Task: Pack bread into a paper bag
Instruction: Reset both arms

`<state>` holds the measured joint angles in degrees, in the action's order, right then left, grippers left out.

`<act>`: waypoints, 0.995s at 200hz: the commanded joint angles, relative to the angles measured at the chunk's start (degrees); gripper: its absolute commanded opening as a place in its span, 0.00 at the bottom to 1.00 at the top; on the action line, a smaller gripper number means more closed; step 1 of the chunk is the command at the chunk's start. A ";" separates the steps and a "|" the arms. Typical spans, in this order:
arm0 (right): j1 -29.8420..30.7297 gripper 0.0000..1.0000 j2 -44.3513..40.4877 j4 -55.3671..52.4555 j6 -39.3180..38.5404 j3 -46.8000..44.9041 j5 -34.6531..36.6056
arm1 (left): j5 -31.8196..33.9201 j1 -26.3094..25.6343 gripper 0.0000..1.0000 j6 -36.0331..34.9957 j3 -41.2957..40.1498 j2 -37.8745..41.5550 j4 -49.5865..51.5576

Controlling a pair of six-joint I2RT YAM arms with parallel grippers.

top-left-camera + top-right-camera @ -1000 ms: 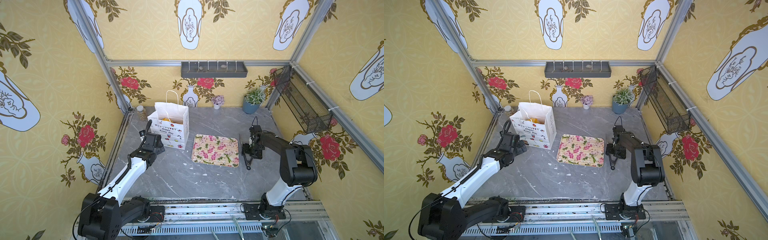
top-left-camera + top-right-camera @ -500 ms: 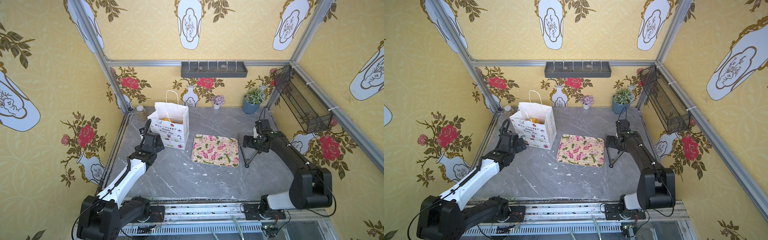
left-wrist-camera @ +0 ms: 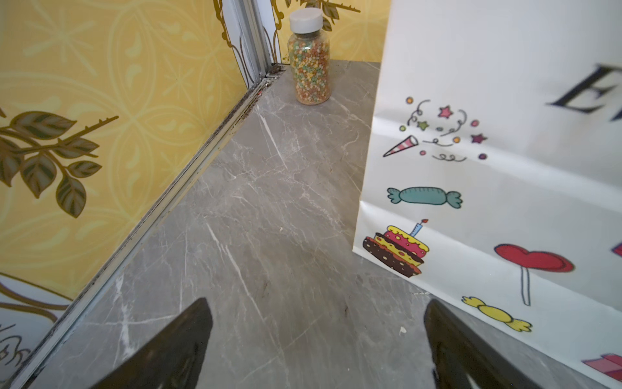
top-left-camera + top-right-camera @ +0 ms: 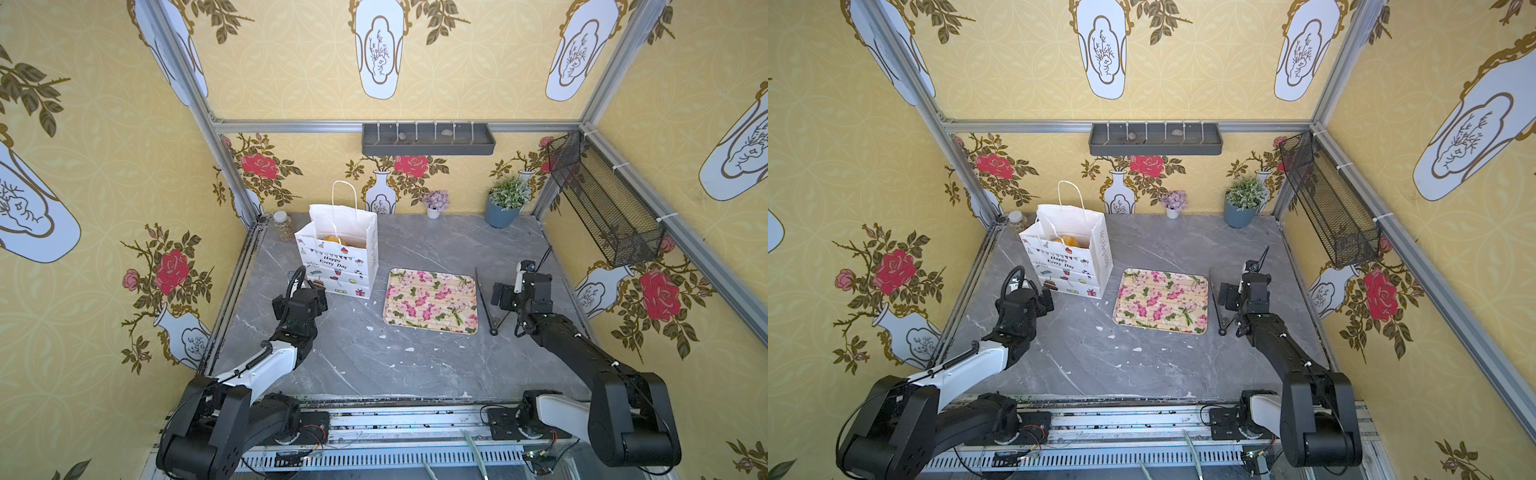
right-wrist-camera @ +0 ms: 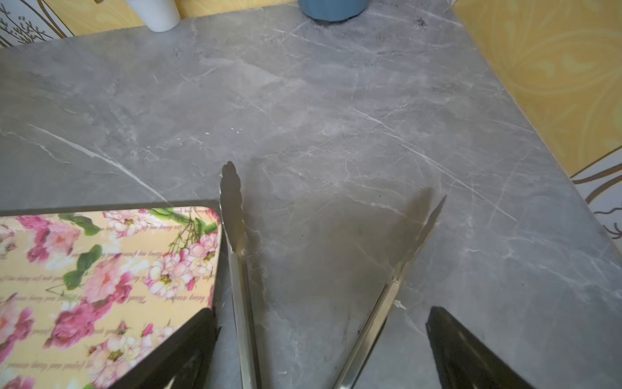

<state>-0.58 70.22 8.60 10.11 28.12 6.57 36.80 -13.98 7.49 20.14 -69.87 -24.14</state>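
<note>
The left gripper (image 3: 316,315) is seen with its two dark fingertips spread wide over the grey marble tabletop (image 3: 269,208), with nothing held between them. Reckoned from the gripper, the paper bag (image 3: 505,168) is stood upright at about two o'clock. Its white face is printed with a party popper, sweets, a cake and a heart lollipop, and its bottom edge is found just beside one fingertip. A white-lidded jar (image 3: 311,60) of coloured grains is set at twelve o'clock, in the corner. A metal rail (image 3: 168,200) and a yellow wall (image 3: 101,101) are seen from nine to eleven o'clock.
</note>
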 commanded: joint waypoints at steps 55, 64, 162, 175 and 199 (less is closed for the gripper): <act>0.58 0.98 5.23 24.39 -9.59 -6.82 0.04 | -3.22 3.04 0.99 -5.39 -0.45 -7.60 -17.14; 0.12 0.98 4.68 26.31 -9.47 -8.06 -1.52 | -5.87 4.07 0.99 -5.88 -1.25 -8.18 -20.14; -1.94 0.98 11.02 40.41 -11.26 -13.86 -10.16 | -26.44 8.20 0.99 -9.50 -4.10 -13.14 -29.71; -2.13 0.98 11.06 40.07 -11.09 -13.60 -10.27 | -27.41 8.00 0.99 -9.22 -4.66 -10.59 -25.72; -2.50 0.98 11.15 39.30 -10.85 -13.20 -10.62 | -26.53 7.58 0.99 -9.39 -4.72 -11.60 -27.91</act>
<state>-2.92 81.30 45.32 -1.21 14.55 -4.45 13.93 -6.52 -0.51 15.20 -81.65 -46.83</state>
